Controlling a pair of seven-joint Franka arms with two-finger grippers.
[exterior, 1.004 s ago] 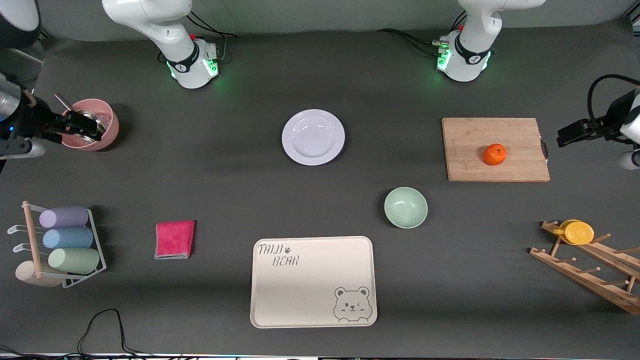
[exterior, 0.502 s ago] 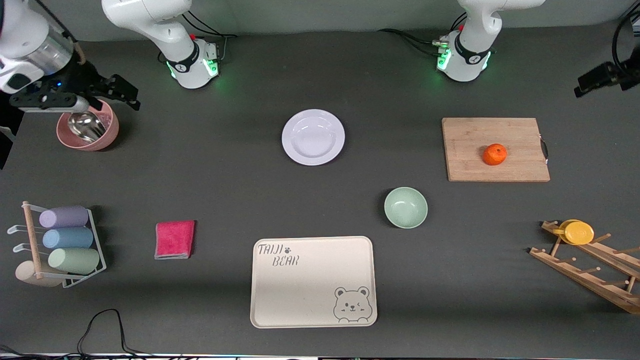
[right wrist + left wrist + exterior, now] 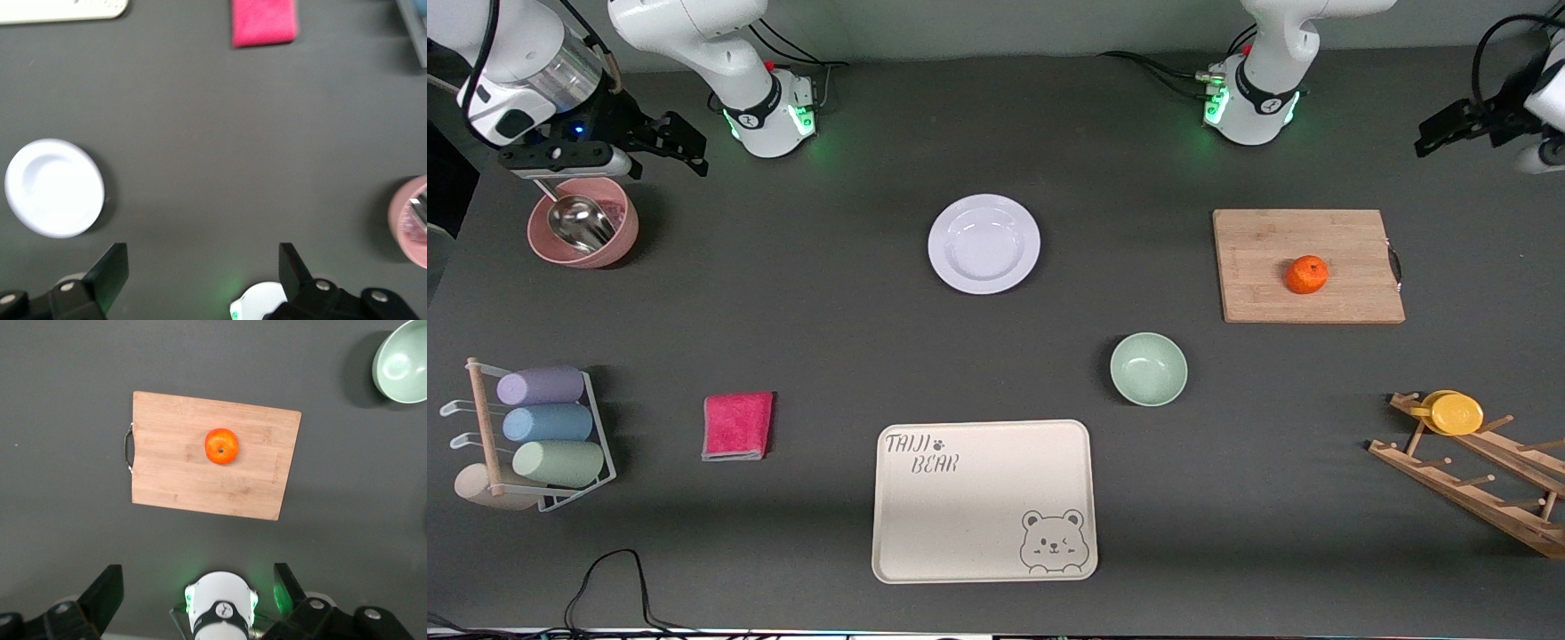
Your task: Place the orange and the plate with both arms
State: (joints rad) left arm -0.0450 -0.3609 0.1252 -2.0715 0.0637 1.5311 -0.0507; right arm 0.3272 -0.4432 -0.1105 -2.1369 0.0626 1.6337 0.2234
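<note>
Orange on board, apart from left claw | both claws spread

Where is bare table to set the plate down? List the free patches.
Free: the tray; bare mat between plate and pink bowl; between plate and cutting board, where the orange sits. Crowded: cup rack and wooden rack at the table's ends.
</note>
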